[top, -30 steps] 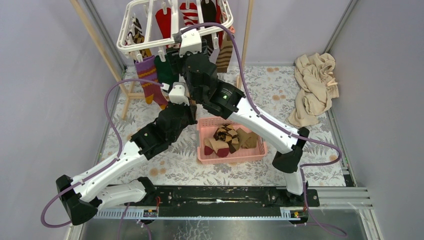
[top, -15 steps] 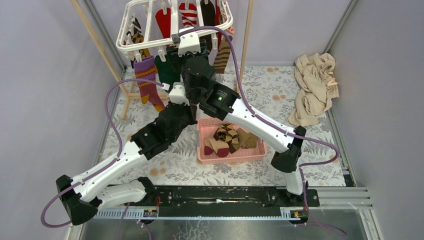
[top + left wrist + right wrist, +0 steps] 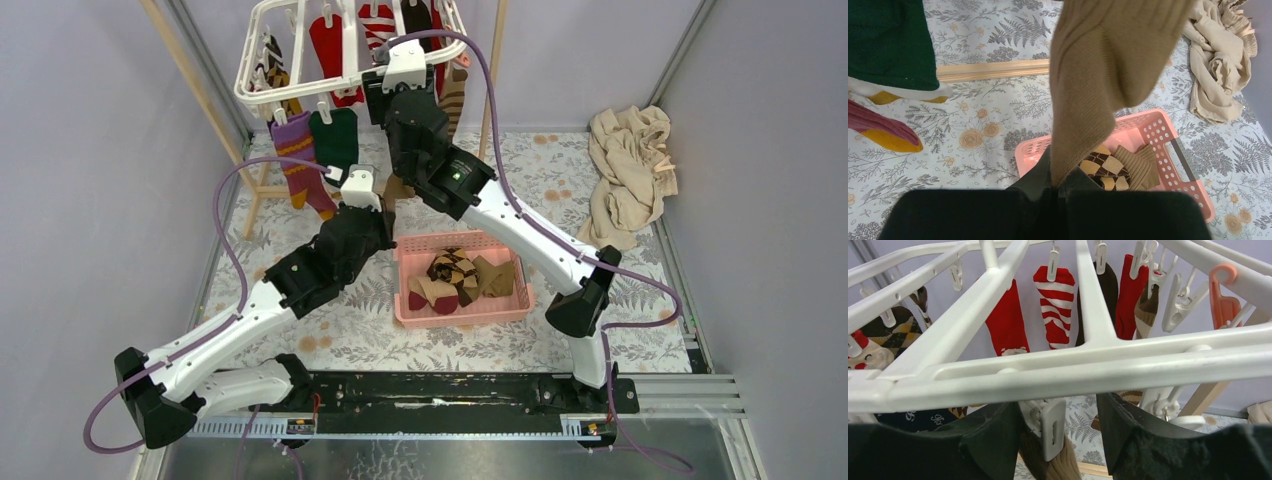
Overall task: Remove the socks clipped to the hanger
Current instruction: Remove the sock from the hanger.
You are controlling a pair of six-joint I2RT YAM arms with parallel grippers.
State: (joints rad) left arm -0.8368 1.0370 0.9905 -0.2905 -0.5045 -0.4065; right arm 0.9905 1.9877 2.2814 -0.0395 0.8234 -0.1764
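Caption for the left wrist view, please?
Left gripper shut on tan sock, pink basket with socks beyond.

1. From above, we cannot see the fingers of the right tool [image 3: 1058, 422]; its own wrist and the hanger [image 3: 300, 85] cover them.
2. The hanger's far side is cut off by the top edge of that view.
3. In the left wrist view, the tan sock [image 3: 1098, 75] runs out at the top edge, so we cannot see its upper end there.
4. The left tool [image 3: 1060, 192] is a dark blur along the bottom edge.
5. In the right wrist view, the sock under the clip [image 3: 1052, 429] is cut off below.
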